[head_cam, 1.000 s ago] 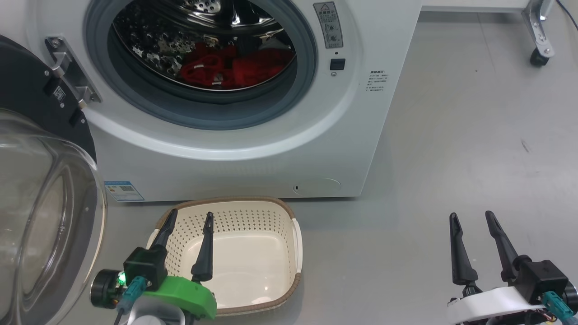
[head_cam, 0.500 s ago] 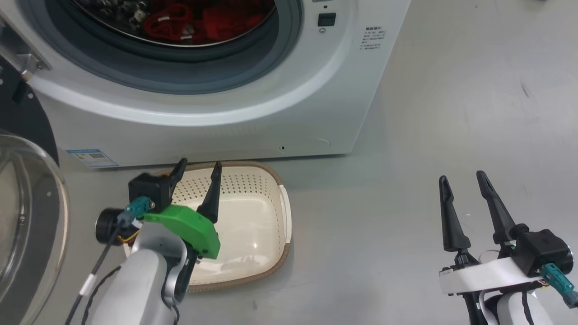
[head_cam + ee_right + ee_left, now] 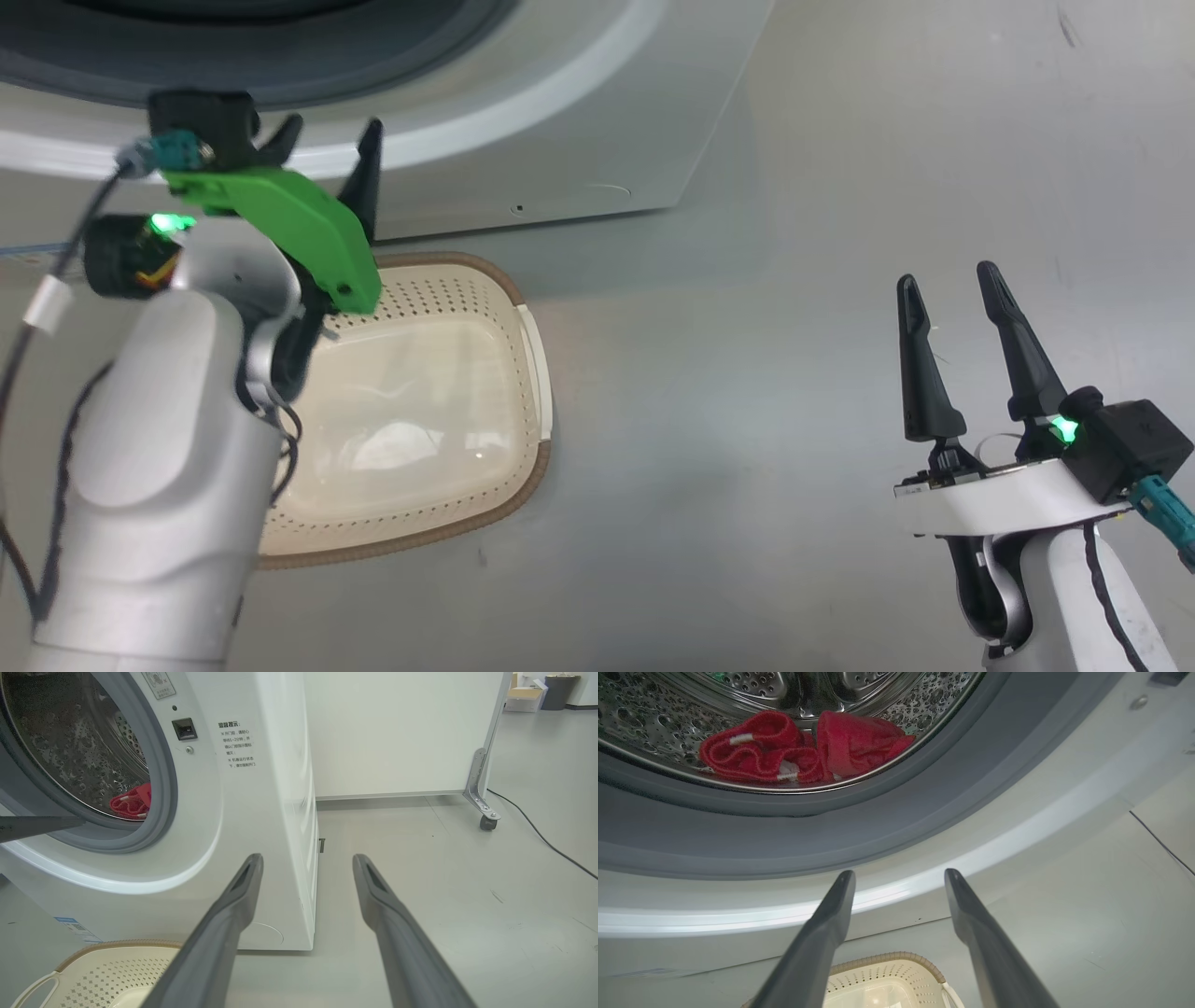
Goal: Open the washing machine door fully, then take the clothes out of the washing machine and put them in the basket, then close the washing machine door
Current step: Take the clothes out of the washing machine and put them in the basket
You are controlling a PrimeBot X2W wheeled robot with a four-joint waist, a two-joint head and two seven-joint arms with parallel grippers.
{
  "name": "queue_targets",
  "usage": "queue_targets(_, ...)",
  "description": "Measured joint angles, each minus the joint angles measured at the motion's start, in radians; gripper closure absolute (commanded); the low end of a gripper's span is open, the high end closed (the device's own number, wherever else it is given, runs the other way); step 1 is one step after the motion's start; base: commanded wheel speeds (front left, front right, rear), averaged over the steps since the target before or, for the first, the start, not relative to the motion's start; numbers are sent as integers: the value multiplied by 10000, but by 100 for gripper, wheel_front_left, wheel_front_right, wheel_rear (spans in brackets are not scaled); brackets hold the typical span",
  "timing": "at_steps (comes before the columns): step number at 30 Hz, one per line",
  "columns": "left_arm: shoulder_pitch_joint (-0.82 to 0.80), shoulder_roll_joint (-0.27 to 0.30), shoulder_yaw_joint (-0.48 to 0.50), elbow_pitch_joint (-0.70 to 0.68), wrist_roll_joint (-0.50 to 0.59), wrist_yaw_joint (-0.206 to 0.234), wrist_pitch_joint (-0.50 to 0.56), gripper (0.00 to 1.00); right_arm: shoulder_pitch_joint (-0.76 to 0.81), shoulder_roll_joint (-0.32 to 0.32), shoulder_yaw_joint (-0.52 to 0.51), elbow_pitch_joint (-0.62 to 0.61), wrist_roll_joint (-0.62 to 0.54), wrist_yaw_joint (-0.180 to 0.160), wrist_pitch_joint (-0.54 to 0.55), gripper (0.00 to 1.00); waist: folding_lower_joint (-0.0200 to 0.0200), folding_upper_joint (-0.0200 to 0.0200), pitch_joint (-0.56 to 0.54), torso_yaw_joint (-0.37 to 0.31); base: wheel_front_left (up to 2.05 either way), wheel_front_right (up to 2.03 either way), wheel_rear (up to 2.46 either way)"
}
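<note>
Red clothes [image 3: 798, 751] lie in drum [image 3: 644, 714], past grey rubber ring [image 3: 738, 826].

There's the left gripper [image 3: 899, 872] spread wide and empty, pointing at the washing machine [image 3: 1041, 812] and its white front, red clothes [image 3: 798, 751] bunched low in the steel drum [image 3: 644, 723], grey rubber ring [image 3: 784, 830] just below them, cream basket [image 3: 896, 956] peeking up between the fingers.

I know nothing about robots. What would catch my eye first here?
Bright red crumpled clothes lying in the shiny steel drum of the big white washing machine stand out first. Before it on the grey floor sits an empty cream perforated plastic basket, while the open left gripper points at the drum.
</note>
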Motion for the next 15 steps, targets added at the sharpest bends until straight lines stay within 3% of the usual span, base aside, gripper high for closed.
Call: queue_targets(15, -3067, 1221, 1051, 623, -472, -38, 1687, 0, -1037, -8, 579, 211, 692, 79, -2, 0, 1, 0, 1528, -1140, 0, 0, 0)
